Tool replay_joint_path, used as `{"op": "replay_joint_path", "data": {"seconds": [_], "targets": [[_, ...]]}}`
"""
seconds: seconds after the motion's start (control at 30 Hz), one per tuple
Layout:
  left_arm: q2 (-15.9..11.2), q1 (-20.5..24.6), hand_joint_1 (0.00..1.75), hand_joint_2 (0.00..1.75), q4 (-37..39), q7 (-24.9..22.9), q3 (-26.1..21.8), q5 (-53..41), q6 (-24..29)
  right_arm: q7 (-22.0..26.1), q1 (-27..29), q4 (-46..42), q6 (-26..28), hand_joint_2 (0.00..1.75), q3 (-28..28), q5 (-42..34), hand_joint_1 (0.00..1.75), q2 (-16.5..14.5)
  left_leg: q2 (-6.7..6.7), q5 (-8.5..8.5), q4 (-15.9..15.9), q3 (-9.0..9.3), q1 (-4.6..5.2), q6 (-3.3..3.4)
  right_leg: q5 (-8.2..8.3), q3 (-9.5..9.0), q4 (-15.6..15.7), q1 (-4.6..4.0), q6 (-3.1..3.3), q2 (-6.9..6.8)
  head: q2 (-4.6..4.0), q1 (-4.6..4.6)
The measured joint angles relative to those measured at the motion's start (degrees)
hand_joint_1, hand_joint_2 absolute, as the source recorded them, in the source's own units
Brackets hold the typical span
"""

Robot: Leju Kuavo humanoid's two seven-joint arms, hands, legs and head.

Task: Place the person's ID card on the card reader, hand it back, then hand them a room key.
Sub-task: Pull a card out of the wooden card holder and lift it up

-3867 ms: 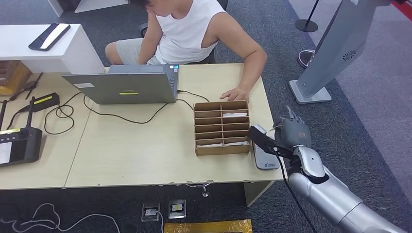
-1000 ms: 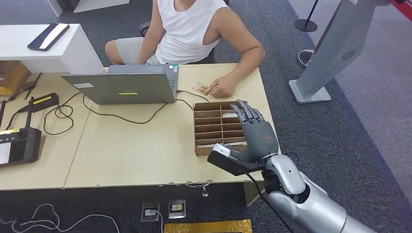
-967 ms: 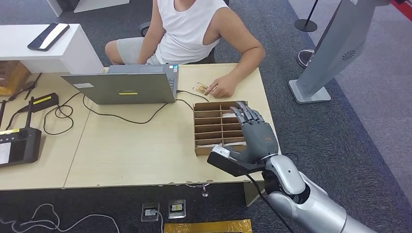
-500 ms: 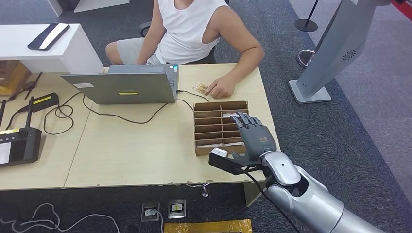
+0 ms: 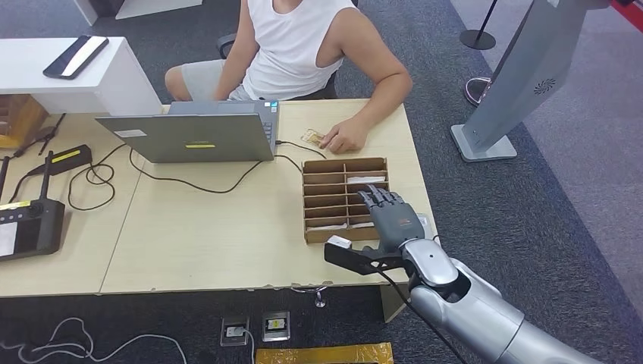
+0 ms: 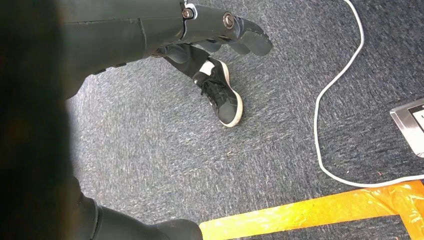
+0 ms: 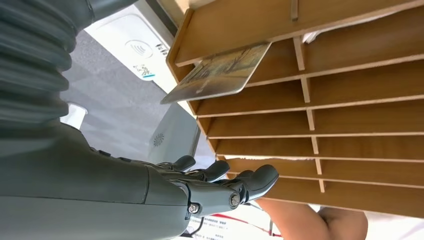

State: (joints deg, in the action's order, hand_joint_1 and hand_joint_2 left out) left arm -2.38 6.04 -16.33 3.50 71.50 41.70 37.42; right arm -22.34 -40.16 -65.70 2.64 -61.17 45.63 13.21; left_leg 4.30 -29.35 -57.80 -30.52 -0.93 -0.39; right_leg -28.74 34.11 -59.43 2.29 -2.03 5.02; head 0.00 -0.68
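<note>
R hand (image 5: 388, 216) hovers w/ fingers spread, holding nothing, over the card rack (image 5: 334, 199) near the desk's (image 5: 197, 235) right edge. Room key (image 7: 218, 74) juts from a near-end slot, long axis along it, just beside the fingertips; R hand is nearer.

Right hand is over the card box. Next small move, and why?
Probably lower the right hand and close its fingers on the card jutting from the box: the hand hovers empty above it, and a second card lies by the person's hand.
</note>
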Motion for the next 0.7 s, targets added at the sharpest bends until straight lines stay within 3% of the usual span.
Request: {"op": "replay_joint_path", "data": {"seconds": [0.43,0.57,0.7], "targets": [[0.00,-0.03,0.00,1.75,0.00,0.00,-0.62,0.00,0.08,0.31,-0.26,2.19,2.21,1.75,-0.30,-0.60,0.06,-0.75,0.00,0.00,0.00,0.00,0.00,0.00,0.00,0.00,0.00,0.00,0.00,0.00,0.00,0.00],[0.00,-0.04,0.00,1.75,0.00,0.00,-0.63,0.00,0.07,-0.05,-0.31,2.55,2.25,1.75,-0.45,-1.03,1.68,-0.81,0.00,0.00,0.00,0.01,0.00,0.00,0.00,0.00,0.00,0.00,0.00,0.00,0.00,0.00],[0.00,-0.05,0.00,1.75,0.00,0.00,-0.62,0.00,0.05,-0.55,-0.31,2.70,2.15,1.75,-0.64,-1.57,1.75,-0.80,0.00,0.00,0.00,0.01,0.00,0.00,0.00,0.00,0.00,0.00,0.00,0.01,0.00,-0.01]]}}
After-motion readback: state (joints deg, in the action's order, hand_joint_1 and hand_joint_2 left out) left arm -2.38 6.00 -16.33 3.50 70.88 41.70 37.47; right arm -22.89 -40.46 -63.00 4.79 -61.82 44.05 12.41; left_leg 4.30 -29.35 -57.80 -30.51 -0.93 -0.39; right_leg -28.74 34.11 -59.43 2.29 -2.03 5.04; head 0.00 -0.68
